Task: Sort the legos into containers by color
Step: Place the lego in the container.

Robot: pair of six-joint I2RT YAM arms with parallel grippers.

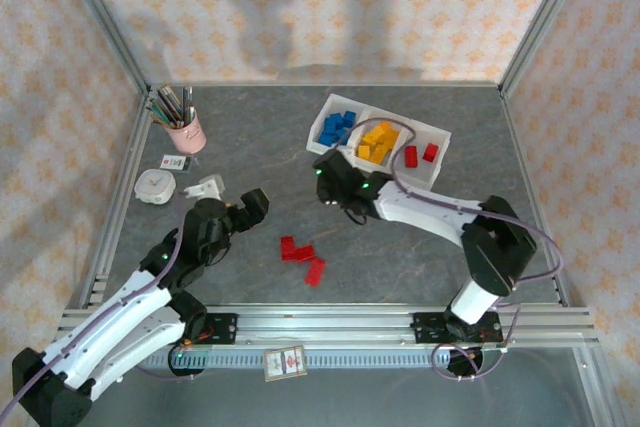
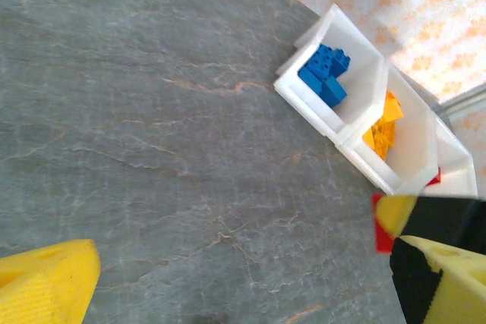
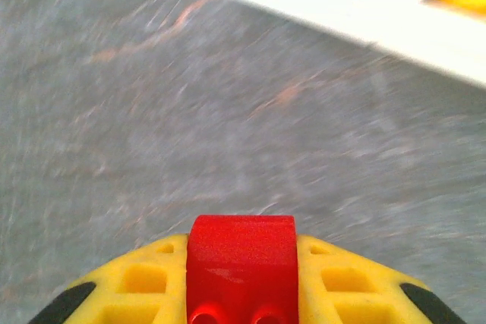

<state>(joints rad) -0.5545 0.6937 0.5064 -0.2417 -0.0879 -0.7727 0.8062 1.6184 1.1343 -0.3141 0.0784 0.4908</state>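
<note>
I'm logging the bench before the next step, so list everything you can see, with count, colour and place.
tray: one, white, three compartments, back, just right of centre
blue bricks: several, left compartment
yellow-orange bricks: several, middle compartment
red bricks in tray: two, right compartment
loose red bricks: three or four, table centre
held red brick: one, in right gripper
pencil cup: one, pink, far left
round object: one, white, left side
table: grey, marbled
left gripper: open, yellow fingers
right gripper: shut on held red brick
</note>
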